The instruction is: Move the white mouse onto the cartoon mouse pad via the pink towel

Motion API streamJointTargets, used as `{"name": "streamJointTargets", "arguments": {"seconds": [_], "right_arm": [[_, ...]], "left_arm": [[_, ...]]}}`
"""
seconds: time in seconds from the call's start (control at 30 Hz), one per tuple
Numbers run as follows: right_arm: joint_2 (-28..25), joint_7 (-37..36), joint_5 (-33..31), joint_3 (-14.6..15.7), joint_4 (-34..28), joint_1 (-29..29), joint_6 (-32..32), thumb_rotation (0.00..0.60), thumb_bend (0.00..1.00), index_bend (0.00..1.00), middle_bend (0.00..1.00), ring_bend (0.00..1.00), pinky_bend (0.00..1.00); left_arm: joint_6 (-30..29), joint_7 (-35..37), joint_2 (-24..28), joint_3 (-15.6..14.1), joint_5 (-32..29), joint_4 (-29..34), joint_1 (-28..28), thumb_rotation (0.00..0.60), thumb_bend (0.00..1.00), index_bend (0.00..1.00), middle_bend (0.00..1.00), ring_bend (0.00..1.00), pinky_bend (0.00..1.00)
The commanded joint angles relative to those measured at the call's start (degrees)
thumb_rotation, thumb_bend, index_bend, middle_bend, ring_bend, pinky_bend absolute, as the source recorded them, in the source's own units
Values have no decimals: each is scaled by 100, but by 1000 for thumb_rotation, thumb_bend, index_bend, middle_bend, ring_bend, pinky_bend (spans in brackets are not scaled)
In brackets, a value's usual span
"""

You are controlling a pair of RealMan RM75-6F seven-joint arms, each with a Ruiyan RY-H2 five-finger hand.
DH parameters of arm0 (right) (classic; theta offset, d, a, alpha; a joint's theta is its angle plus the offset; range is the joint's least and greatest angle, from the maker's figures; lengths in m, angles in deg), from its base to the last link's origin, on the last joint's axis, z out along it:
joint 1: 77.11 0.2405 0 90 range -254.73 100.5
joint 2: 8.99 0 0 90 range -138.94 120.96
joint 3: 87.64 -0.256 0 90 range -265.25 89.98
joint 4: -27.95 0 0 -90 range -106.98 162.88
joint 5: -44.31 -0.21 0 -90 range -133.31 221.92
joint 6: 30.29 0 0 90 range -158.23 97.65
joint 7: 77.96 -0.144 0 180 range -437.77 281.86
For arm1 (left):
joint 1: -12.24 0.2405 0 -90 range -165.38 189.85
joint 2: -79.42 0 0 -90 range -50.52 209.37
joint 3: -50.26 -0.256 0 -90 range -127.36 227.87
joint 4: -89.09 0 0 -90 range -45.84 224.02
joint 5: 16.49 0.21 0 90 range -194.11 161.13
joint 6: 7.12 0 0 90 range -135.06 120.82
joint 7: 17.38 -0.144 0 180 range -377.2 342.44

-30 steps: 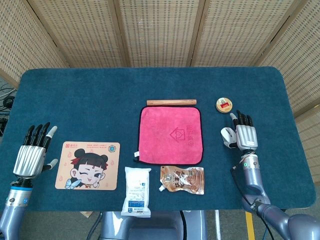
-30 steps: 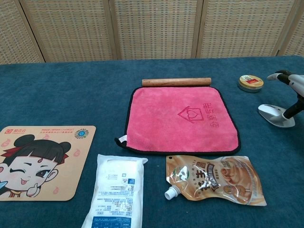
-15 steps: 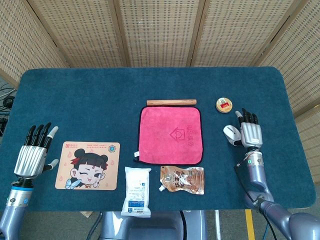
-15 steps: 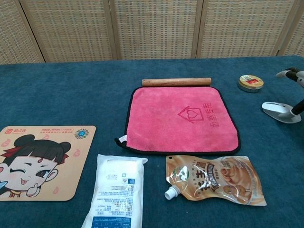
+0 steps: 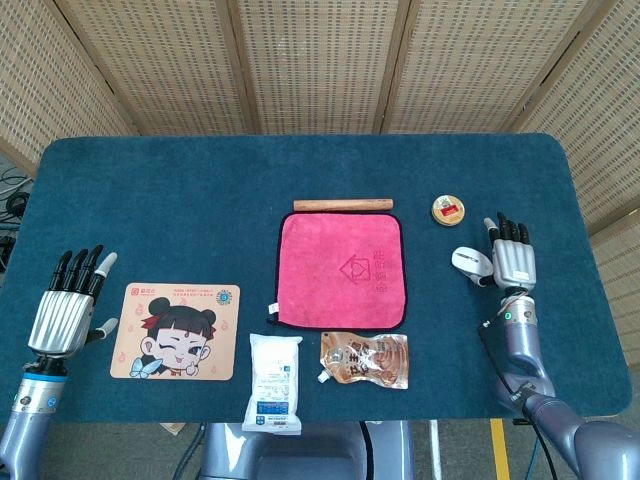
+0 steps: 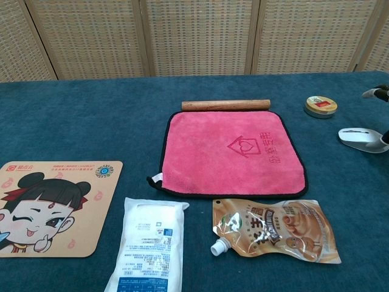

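Held level and moving slowly right by the table's right edge, my right hand (image 5: 512, 262) has its fingers straight and slightly apart, the thumb side touching the white mouse (image 5: 471, 261); whether I actually grip it I cannot tell. That mouse lies on the blue cloth (image 5: 180, 200), just below the small round tin (image 5: 448, 209) and well apart from the pink towel (image 5: 342, 271), with bare cloth between them. My left hand (image 5: 62, 308) stands at the far left edge, fingers apart, holding nothing, just beside the cartoon mouse pad (image 5: 176, 331). Along the near edge lie a white pouch (image 5: 274, 383) and a brown spouted pouch (image 5: 365, 360), under the towel. A wooden stick (image 5: 343, 205) touches the towel's far edge.
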Motion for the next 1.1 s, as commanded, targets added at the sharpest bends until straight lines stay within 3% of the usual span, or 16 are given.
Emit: {"name": "streamJointTargets", "arguments": {"seconds": [0.03, 0.43, 0.77, 1.1], "right_arm": [[-18, 12, -11, -14, 47, 30, 42, 600, 2, 80, 0, 0, 0], [-169, 216, -93, -21, 67, 133, 390, 600, 2, 104, 0, 0, 0], [-502, 1031, -436, -104, -455, 239, 682, 600, 28, 179, 0, 0, 0], [-919, 2199, -1285, -232, -1107, 392, 1067, 600, 28, 187, 0, 0, 0]], "left_arm": [[2, 0, -1, -3, 7, -4, -3, 600, 27, 0, 0, 0, 0], [-16, -10, 5, -11, 29, 1, -3, 600, 29, 0, 0, 0, 0], [2, 2, 21, -16, 25, -1, -6, 600, 29, 0, 0, 0, 0], [31, 3, 27, -28, 27, -5, -16, 600, 29, 0, 0, 0, 0]]}}
